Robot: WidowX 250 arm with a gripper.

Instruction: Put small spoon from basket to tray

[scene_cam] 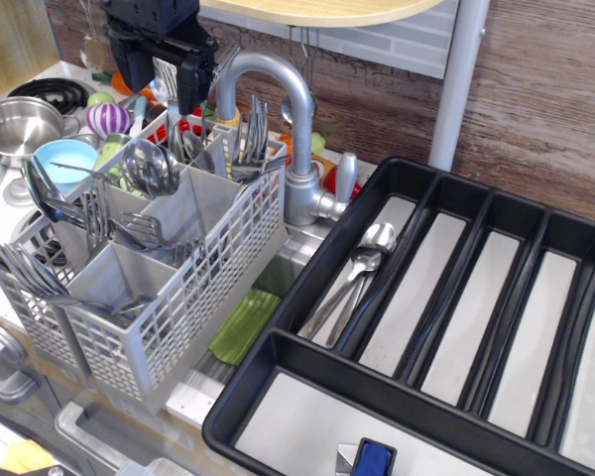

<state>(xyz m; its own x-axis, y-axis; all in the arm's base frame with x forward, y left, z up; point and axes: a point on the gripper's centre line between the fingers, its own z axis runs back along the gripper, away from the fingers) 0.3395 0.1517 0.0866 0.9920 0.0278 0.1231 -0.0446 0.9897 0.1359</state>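
The light grey lattice basket (193,297) stands at the left, its compartments full of upright cutlery: big round spoons (147,164), forks (253,124) and knives (20,266). My black gripper (159,89) hangs over the basket's far compartments with its fingers apart, and thin silver handles (166,74) show between them. I cannot pick out a small spoon among the basket's cutlery. The black tray (278,372) lies at the right. Two silver spoons (362,266) lie in its leftmost long compartment.
A grey tap (293,119) arches right behind the basket, close to my gripper. A green cloth (243,325) lies between basket and tray. A steel pot (15,127), a blue bowl (64,159) and toy vegetables (107,117) sit at the far left. A blue object (374,458) lies in the tray's wide compartment.
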